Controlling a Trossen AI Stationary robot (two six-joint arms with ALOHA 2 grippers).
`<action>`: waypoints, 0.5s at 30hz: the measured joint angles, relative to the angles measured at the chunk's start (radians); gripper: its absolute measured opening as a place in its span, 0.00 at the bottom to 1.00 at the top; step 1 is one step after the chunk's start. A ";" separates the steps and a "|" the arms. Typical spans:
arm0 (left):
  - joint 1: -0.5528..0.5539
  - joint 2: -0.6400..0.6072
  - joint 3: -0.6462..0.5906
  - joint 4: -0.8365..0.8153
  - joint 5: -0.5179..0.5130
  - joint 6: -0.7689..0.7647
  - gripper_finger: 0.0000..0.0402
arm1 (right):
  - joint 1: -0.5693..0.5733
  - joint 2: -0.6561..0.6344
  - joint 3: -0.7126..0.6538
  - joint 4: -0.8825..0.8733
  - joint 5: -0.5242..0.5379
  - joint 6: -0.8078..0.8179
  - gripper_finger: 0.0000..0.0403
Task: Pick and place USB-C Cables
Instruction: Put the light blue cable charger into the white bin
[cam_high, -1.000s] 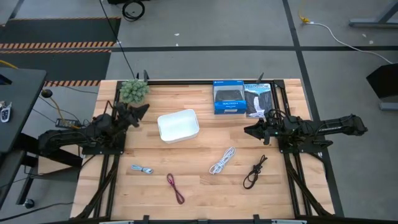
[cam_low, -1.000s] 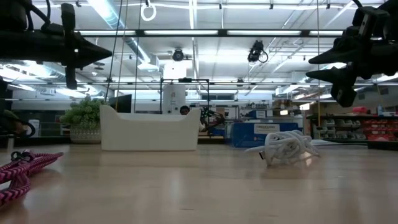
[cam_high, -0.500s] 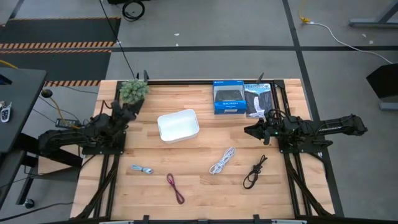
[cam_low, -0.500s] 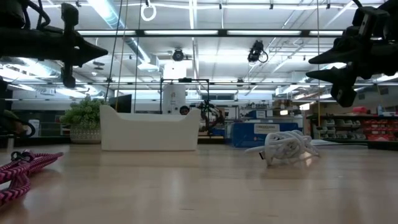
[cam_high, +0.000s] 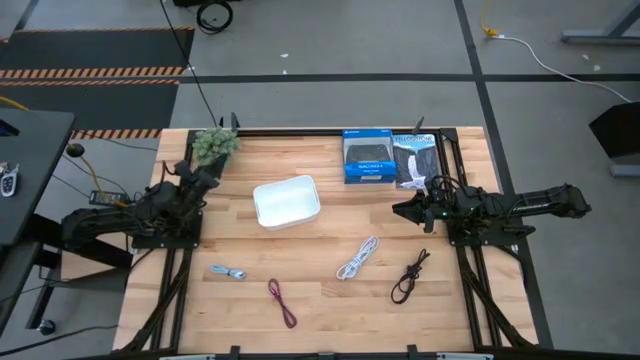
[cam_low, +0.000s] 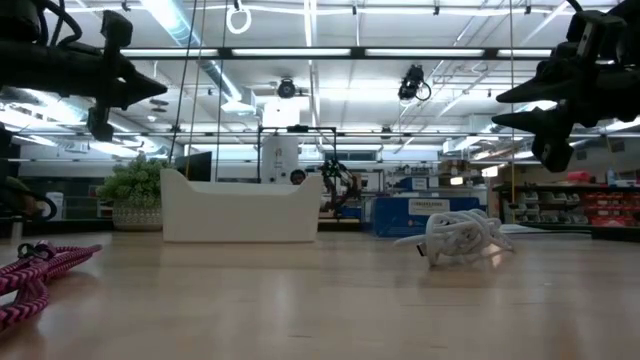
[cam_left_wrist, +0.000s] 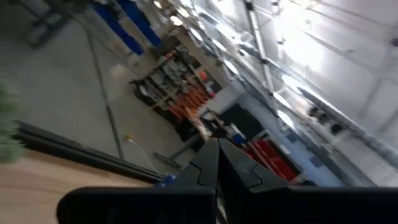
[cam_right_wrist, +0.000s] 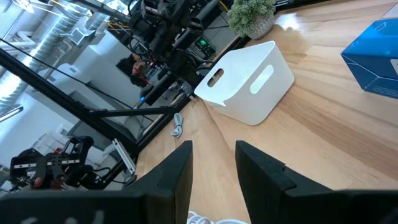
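The USB-C cables lay loose on the near half of the wooden counter (cam_high: 330, 215), four short bundles in a rough row. The silver-grey cable (cam_high: 229, 272) was nearest the left side, the maroon cable (cam_high: 282, 302) just right of it and closest to the near edge, the white cable (cam_high: 357, 258) past the middle, and the black cable (cam_high: 409, 275) furthest right. None touched another. A white plastic tray (cam_high: 287, 201) sat further back, left of centre, with nothing visible inside it. Two blue-and-black retail boxes (cam_high: 389, 157) stood along the far edge, and a small potted plant (cam_high: 215, 146) stood at the far left corner.

The left hand (cam_high: 205, 177) hung above the counter near the plant, well apart from every cable; its fingers (cam_left_wrist: 211, 163) were pressed together and held nothing. The right hand (cam_high: 404, 211) hovered over the right side, beyond the white and black cables, with its fingers (cam_right_wrist: 177, 174) parted by a narrow gap and nothing between them.

Each cable looked light, thin and limp, likely to sag and swing once lifted. Being thin and low on the wood, a single strand could slip from a pinch. The thickest part of a bundle, where the loops lie doubled near the middle, seemed the best place to take hold, so both ends would hang evenly.
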 joint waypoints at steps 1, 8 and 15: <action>0.000 0.000 0.000 -0.014 -0.013 -0.012 0.02 | 0.000 0.000 0.000 0.000 0.000 0.000 0.32; 0.000 0.000 0.000 -0.126 0.215 -0.158 0.02 | 0.000 0.000 0.000 0.000 0.000 0.000 0.32; -0.058 0.064 0.015 -0.189 0.673 -0.378 0.02 | 0.000 0.000 0.000 0.000 0.000 0.000 0.32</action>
